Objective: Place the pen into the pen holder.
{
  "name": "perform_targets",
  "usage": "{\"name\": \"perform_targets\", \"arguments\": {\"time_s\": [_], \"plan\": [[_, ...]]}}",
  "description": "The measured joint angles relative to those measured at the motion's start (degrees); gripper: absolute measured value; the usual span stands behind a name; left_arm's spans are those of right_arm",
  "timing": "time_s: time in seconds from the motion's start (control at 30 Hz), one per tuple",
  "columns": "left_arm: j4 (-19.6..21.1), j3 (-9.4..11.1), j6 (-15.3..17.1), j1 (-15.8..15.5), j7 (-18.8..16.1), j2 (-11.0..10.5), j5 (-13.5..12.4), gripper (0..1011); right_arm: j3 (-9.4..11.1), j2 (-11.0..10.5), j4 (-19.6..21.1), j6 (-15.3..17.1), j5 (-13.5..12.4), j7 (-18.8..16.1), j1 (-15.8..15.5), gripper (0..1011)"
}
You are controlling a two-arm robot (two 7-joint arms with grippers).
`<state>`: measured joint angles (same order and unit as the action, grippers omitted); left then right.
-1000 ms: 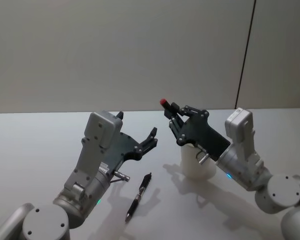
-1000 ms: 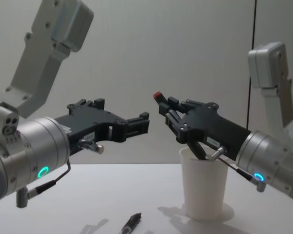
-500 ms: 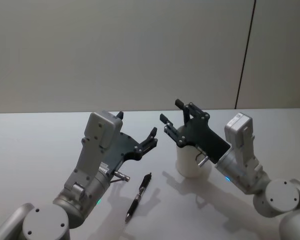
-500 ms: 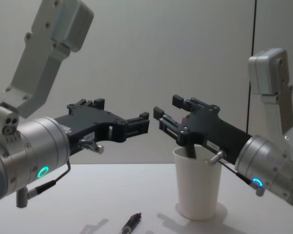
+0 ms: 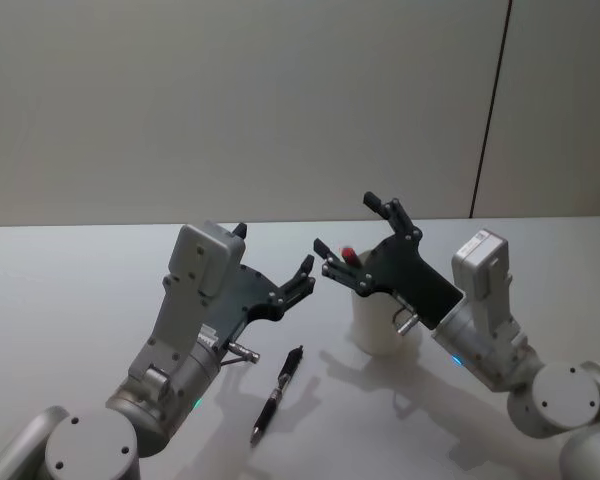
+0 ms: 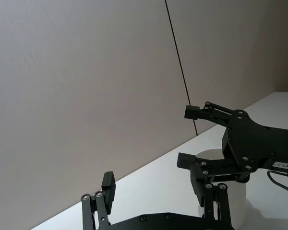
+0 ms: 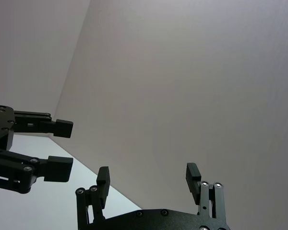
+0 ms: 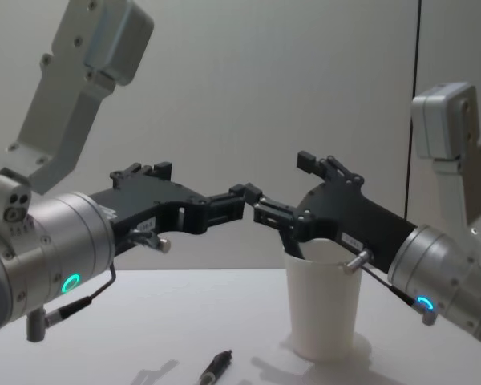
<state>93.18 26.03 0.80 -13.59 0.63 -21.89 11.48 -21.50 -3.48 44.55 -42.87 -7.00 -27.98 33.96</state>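
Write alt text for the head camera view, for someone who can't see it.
The right pincer hangs open above a white paper cup with a red-tipped pen standing in it. The left pincer hovers open beside it, over a grey table where a slim black pen lies.

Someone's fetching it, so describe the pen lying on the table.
On the grey table, look below the open left gripper, left of the white paper cup. The slim dark pen lies flat there, unlike the red-capped pen standing in the cup under the open right gripper.
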Motion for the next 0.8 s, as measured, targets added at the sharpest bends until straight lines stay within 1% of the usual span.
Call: {"name": "perform_targets", "arguments": {"time_s": [0.07, 0.17, 0.37, 0.6, 0.7, 0.73, 0.8], "plan": [[0.0, 0.0, 0.0, 0.0, 0.0, 0.0, 0.0, 1003, 0.0, 0.0, 0.2, -0.1, 0.0, 0.0, -0.1, 1002], [0.0, 0.0, 0.0, 0.0, 0.0, 0.0, 0.0, 1003, 0.0, -0.1, 0.5, -0.1, 0.0, 0.1, -0.3, 1002], [0.0, 0.0, 0.0, 0.0, 0.0, 0.0, 0.0, 1003, 0.0, -0.6, 2.6, 0.0, 0.1, 0.6, -1.5, 1002], [0.0, 0.0, 0.0, 0.0, 0.0, 0.0, 0.0, 1003, 0.0, -1.8, 7.3, 1.0, 0.1, 1.7, -4.2, 1002], [0.0, 0.0, 0.0, 0.0, 0.0, 0.0, 0.0, 1003, 0.1, -2.5, 10.4, 2.0, 0.1, 2.7, -5.8, 1002], [0.0, 0.0, 0.0, 0.0, 0.0, 0.0, 0.0, 1003, 0.1, -2.5, 10.4, 2.0, 0.1, 2.7, -5.8, 1002], [0.0, 0.0, 0.0, 0.0, 0.0, 0.0, 0.0, 1003, 0.1, -3.1, 12.7, 2.8, 0.3, 3.5, -7.1, 1002]]}}
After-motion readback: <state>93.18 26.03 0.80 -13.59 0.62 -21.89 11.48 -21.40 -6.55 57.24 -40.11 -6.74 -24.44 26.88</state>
